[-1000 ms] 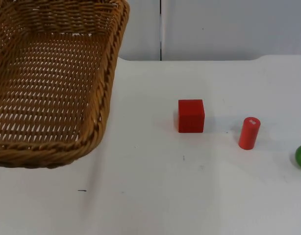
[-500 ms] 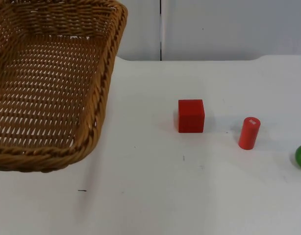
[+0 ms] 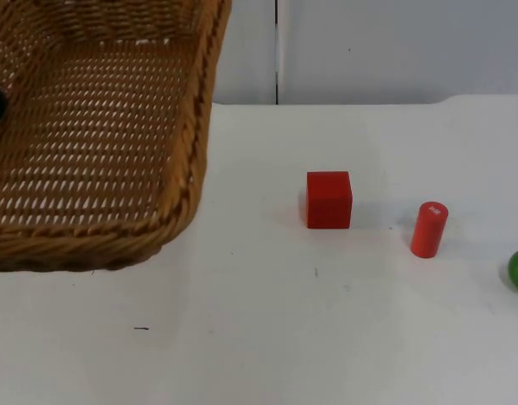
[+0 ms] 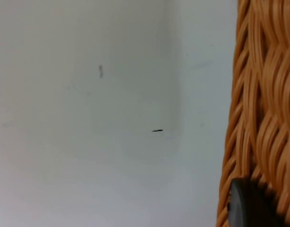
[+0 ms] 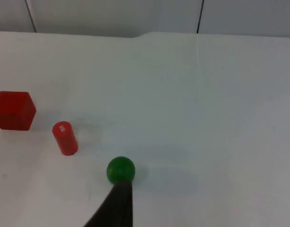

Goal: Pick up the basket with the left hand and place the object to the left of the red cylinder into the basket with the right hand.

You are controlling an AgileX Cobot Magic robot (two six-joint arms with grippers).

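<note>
The wicker basket (image 3: 90, 143) is hanging tilted above the counter (image 3: 267, 337) at its left side, the left gripper (image 4: 251, 205) pinching its rim between its jaws; since a second ago it has been swinging up and toward the wall. The red cube (image 3: 329, 200) is sitting just left of the red cylinder (image 3: 428, 229), with a green ball (image 5: 120, 170) beyond. The right gripper (image 5: 114, 208) is hovering by that ball; I cannot tell how its jaws stand.

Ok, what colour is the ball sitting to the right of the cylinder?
Green. The ball shows best in the right wrist view, beside the red cylinder.
</note>
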